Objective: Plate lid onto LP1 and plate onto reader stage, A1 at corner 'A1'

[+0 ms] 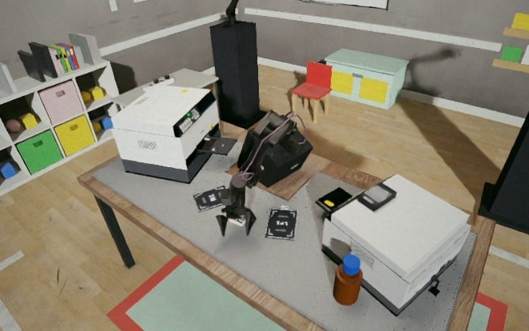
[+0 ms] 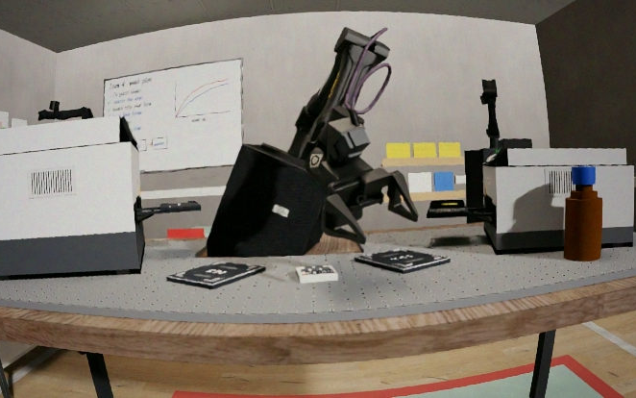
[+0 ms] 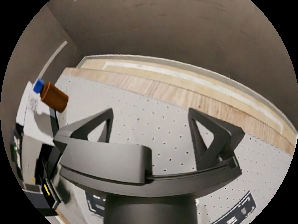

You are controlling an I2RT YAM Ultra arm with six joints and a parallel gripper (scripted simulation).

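My gripper is open and empty, above the bench in front of the arm's base. The dark plate, with a yellow mark on top, is on the dispenser's stage, away from my fingers. Whether its lid is on is too small to tell. The reader's stage sticks out, with nothing seen on it. LP1 is a bare dark position near my gripper. N1 is bare too.
The brown bottle with a blue cap stands upright beside the dispenser. The reader is at the bench's other end. A small white block lies between LP1 and N1.
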